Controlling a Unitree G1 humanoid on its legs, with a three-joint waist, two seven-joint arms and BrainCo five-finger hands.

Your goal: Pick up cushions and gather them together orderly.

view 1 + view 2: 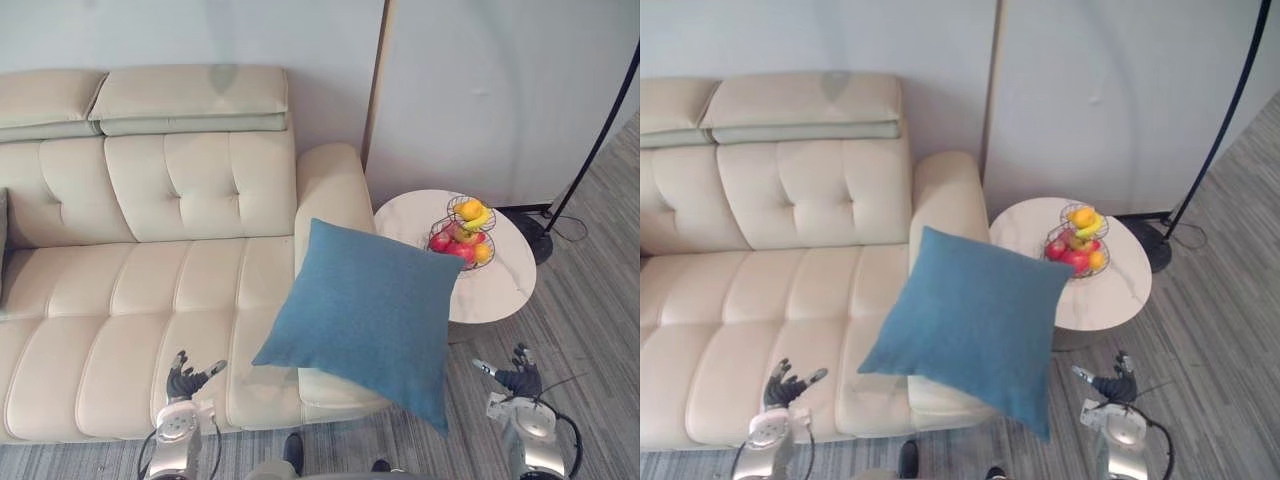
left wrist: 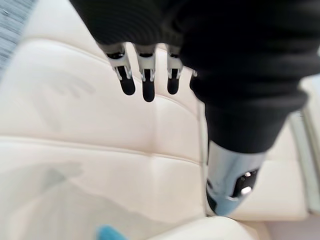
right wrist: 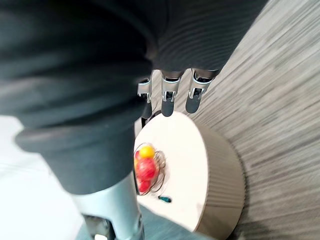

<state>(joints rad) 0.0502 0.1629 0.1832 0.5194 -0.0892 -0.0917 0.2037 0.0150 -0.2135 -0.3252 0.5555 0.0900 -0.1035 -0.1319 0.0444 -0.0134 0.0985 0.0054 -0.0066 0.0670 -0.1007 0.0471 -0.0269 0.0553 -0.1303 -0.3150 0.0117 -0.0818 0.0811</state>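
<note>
A blue square cushion [image 1: 368, 316] leans tilted against the cream sofa's right armrest [image 1: 330, 185], its lower corner hanging over the sofa's front edge toward the floor. My left hand [image 1: 185, 381] hovers low over the seat's front edge, left of the cushion, fingers straight and apart from it. Off to the cushion's right, above the floor, my right hand [image 1: 514, 377] is open and holds nothing. Its fingers [image 3: 170, 95] point toward the round table in the right wrist view. A small blue corner of the cushion [image 2: 109, 233] shows in the left wrist view.
The cream sofa [image 1: 140, 290] fills the left, with a dark cushion edge [image 1: 3, 245] at its far left. A round white side table [image 1: 500, 285] carries a wire fruit basket [image 1: 463, 233]. A floor lamp's base [image 1: 533, 238] and pole stand behind it by the wall.
</note>
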